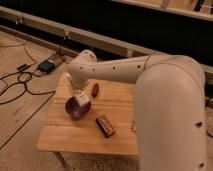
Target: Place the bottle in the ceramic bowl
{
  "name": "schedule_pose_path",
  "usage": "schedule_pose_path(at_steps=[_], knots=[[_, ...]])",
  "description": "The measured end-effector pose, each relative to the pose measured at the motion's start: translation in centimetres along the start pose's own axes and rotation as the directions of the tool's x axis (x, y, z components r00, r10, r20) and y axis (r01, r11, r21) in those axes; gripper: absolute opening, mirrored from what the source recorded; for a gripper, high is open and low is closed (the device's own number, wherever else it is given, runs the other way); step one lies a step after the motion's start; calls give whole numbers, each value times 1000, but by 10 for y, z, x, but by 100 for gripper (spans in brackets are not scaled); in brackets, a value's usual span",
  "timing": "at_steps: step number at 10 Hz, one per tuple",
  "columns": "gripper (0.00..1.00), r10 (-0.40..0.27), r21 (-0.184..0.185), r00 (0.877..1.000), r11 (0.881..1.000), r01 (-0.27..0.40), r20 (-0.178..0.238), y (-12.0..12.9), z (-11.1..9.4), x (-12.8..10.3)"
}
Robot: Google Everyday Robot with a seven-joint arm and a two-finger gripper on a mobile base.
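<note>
Hanging over the ceramic bowl (73,110), the tool (80,94) clamps the bottle (82,99), a reddish oval (95,89) and snack packet (105,125) nearby.

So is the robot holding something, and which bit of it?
It looks like the gripper holds the small white bottle just above the ceramic bowl. Which part it grips cannot be told.

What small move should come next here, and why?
Probably shift slightly toward the middle of the ceramic bowl and lower. The gripper, with the bottle at its tip, hangs over the bowl's rim nearest the reddish-brown oval object, so dropping it now might catch the rim.
</note>
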Motion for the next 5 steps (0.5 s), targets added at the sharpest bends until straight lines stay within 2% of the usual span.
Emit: schedule_pose_path(at_steps=[2,5], knots=[[0,-1,-9,1000,1000,1,29,2,10,5],[0,-6,-24,999,1000,7,38,8,30,18]])
